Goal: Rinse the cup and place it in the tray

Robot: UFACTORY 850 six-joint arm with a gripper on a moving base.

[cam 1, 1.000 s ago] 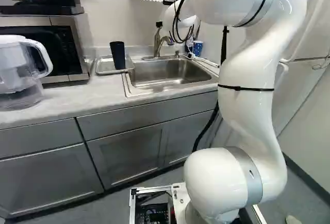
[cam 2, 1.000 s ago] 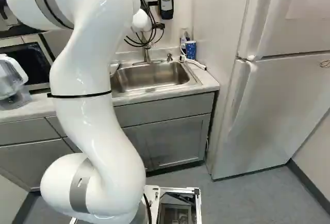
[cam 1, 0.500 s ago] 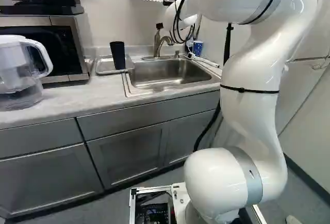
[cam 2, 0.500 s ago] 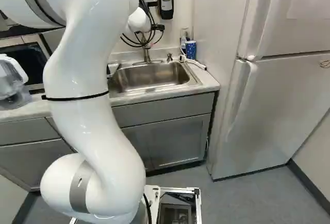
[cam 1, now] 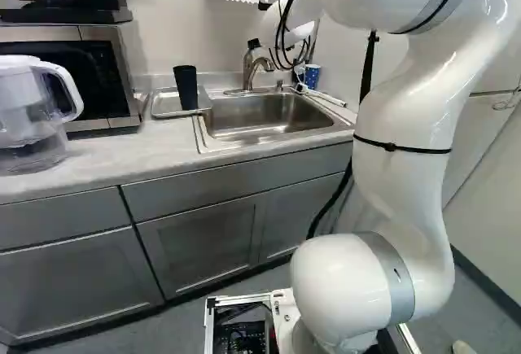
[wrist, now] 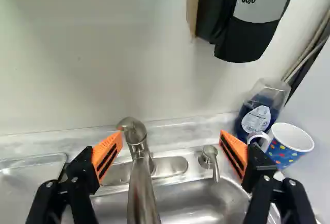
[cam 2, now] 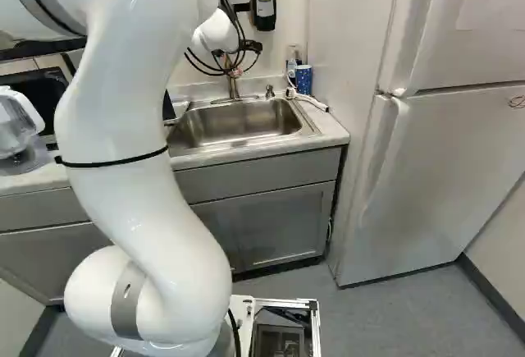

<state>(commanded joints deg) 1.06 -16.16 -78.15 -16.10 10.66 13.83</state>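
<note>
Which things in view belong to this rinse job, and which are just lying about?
For the job:
black cup, likely the one meant
sink
faucet
tray
gripper

Just lying about:
spotted cup, probably
bottle of blue liquid
pitcher
microwave
wall dispenser

The room is bright, and the light is soft. White glare lies on the arm [cam 1: 407, 110] and the steel sink [wrist: 201, 208] — also on the faucet [wrist: 140, 183]. On the wall [wrist: 77, 69], shadows are pale, with blurred borders.
</note>
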